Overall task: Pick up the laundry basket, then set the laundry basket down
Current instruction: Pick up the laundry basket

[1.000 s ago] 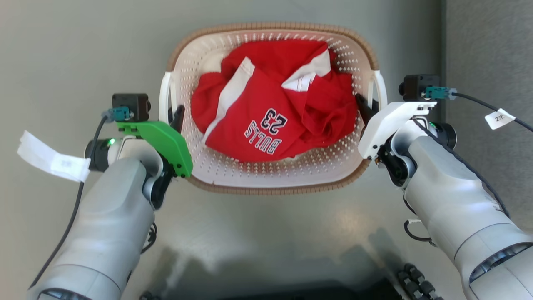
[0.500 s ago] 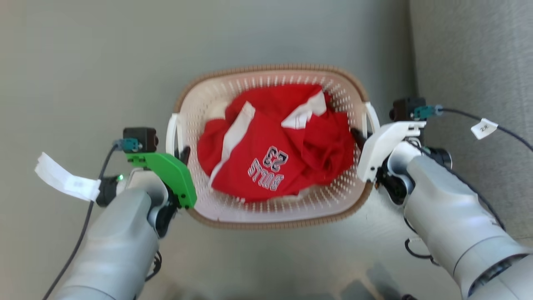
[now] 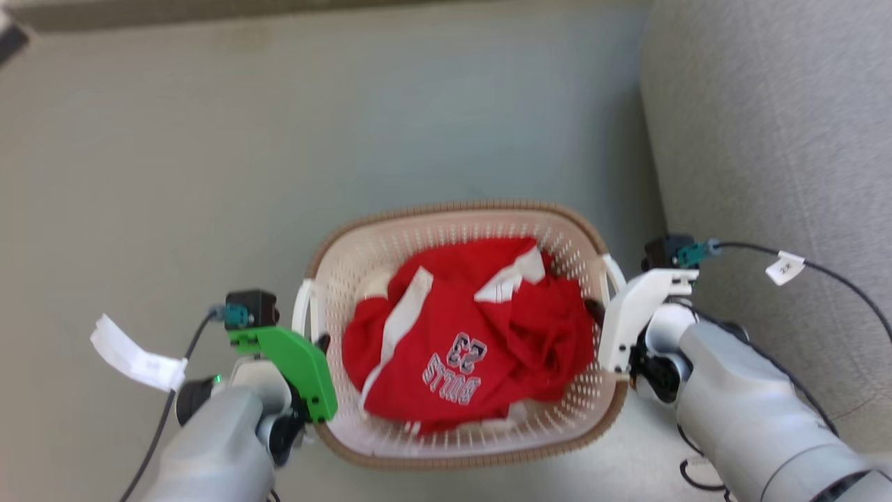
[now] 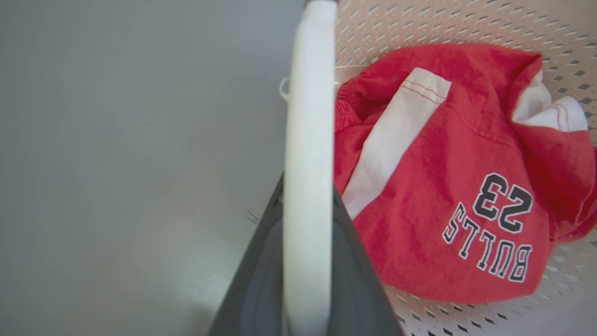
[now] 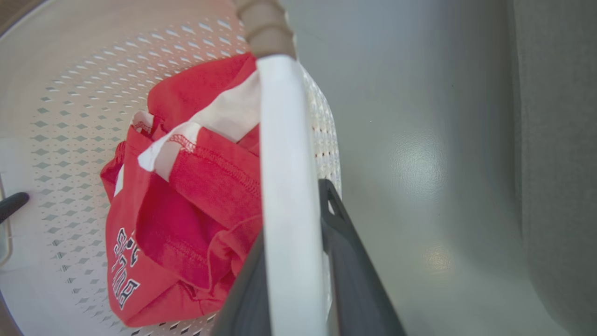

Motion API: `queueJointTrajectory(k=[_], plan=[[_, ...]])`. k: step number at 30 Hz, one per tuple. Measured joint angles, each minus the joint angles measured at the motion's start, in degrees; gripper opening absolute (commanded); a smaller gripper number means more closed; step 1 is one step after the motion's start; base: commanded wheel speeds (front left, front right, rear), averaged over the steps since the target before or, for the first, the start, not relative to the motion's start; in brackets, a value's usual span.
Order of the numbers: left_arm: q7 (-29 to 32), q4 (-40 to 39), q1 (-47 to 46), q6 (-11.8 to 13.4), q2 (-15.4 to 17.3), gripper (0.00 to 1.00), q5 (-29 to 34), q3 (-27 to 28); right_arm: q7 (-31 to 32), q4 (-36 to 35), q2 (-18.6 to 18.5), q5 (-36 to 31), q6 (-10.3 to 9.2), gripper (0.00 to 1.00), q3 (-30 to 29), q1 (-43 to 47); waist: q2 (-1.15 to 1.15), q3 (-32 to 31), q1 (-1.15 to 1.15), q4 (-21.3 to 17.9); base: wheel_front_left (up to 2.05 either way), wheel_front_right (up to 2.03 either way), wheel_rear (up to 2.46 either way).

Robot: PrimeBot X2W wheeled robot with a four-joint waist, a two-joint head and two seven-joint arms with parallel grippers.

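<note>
Smooth grey-green floor with a dull sheen, spread under everything. At the far left, a crumpled white paper tag on a dark cable, then a hard, glossy green cover over the wrist. Left gripper closed narrow on a slim white plastic bar, the left handle. In the left wrist view, long dark matte fingers pressed against both sides of that bar.

Between the two arms, low in the middle of the head view, the laundry basket: rounded-rectangular, cream plastic, walls pierced with rows of small holes, rim wrapped in brown woven-look trim. Hard to tell whether its base touches the floor. Inside, a rumpled red garment of soft knit with white panels and dark-outlined "BULLS 23" lettering, covering most of the bottom.

To its right, the right handle, white and curved, pinched by the right gripper under an angular white cover. In the right wrist view, dark fingers tight on either side of the bar. Farthest right, a coarse, speckled grey surface edging the floor.
</note>
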Motion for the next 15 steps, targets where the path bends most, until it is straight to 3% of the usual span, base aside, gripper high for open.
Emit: queueJointTrajectory(k=[15], plan=[[3.0, 1.1, 4.8, 0.0, -0.5, 0.0, -3.3, -1.0, 5.0, 0.0, -0.1, 3.1, -0.01, 0.0, 2.7, 3.8, 0.0, -11.5, 0.0, -1.5, 0.0, 0.0, 0.0]])
